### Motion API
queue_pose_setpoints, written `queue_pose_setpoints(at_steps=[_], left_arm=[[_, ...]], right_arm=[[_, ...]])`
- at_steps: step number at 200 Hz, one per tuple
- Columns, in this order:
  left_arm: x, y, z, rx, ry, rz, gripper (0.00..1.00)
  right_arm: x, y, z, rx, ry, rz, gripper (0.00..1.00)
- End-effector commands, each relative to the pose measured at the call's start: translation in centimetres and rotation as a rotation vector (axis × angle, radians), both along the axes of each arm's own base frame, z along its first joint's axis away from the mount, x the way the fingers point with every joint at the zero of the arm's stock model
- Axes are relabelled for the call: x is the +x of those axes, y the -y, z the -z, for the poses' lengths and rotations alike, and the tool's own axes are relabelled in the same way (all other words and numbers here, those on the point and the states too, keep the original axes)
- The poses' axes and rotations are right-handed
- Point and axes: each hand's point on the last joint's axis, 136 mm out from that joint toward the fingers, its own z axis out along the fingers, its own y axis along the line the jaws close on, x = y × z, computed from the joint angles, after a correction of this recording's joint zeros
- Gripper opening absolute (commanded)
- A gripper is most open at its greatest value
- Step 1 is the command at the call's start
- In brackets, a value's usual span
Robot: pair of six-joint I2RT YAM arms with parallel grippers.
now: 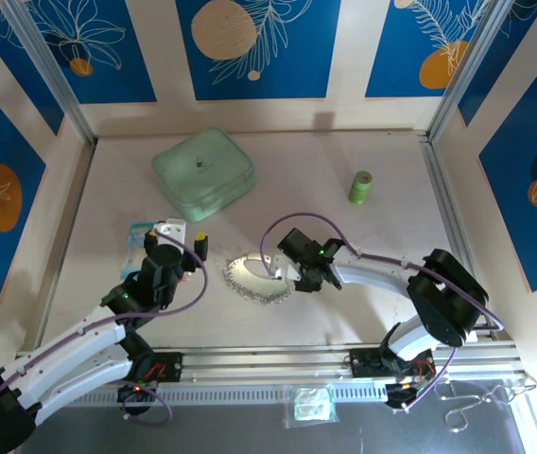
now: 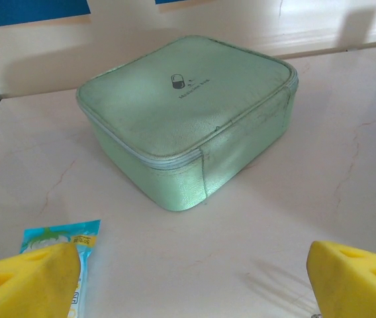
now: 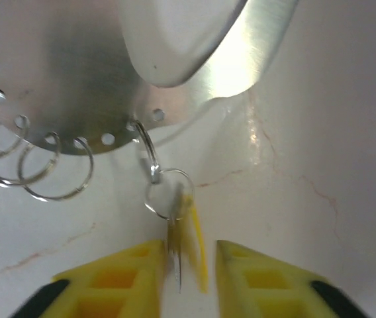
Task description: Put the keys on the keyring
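The tiny yellow key (image 3: 192,228), light, thin, stiff and likely slippery, hangs by a small split ring (image 3: 147,199) from the keyring (image 3: 75,73) on the table, between the right gripper's (image 3: 189,257) part-open jaws, which hold nothing, and looks best pinched flat across its head

Blue floral wall panels (image 1: 297,57), pale table (image 1: 287,203)

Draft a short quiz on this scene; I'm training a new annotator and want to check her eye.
1. True or false: the left gripper grips the green case.
2. What sits between the right gripper's fingertips? A) a red-headed key B) a yellow-headed key C) a coin
3. Fill in: in the top view, the loose thing farthest right on the table is the green ____.
Key: 1 false, its jaws stand open, apart from the case. 2 B. 3 green roll.
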Motion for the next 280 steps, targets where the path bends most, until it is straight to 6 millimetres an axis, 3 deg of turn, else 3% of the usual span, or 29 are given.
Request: queue_pose_setpoints(at_steps=[1,40,73,105,128,159,199,280], left_arm=[[0.5,0.0,-1.6,-0.01,0.029,-0.007,0.88],[0.6,1.0,-1.1,-0.011,0.007,0.038,0.89],[0.7,2.0,0.3,-0.039,-0.057,0.06,0.9],[0.6,3.4,2.1,-0.082,-0.171,0.087,0.9],[0.4,4.8,3.5,-0.13,-0.238,0.125,0.89],[-0.1,7.0,4.6,-0.176,-0.33,0.203,0.89],[-0.3,8.1,5.2,-0.226,-0.381,0.226,0.87],[0.1,7.9,6.3,-0.277,-0.369,0.184,0.85]], right_arm=[[0.6,-0.2,-1.7,0.065,0.017,0.063,0.31],[0.5,-3.9,-7.9,0.502,-0.022,0.277,0.32],[-0.4,-5.5,-9.8,0.837,-0.146,0.553,0.32],[-0.9,-2.0,-7.6,0.875,-0.216,1.028,0.3],[-2.8,-0.7,-5.8,0.852,-0.31,1.204,0.27],[-5.0,-1.7,-4.4,0.86,-0.479,1.25,0.27],[-6.3,-3.6,-3.4,0.847,-0.597,1.267,0.22],[-6.6,-6.0,-0.6,0.814,-0.523,1.385,0.27]])
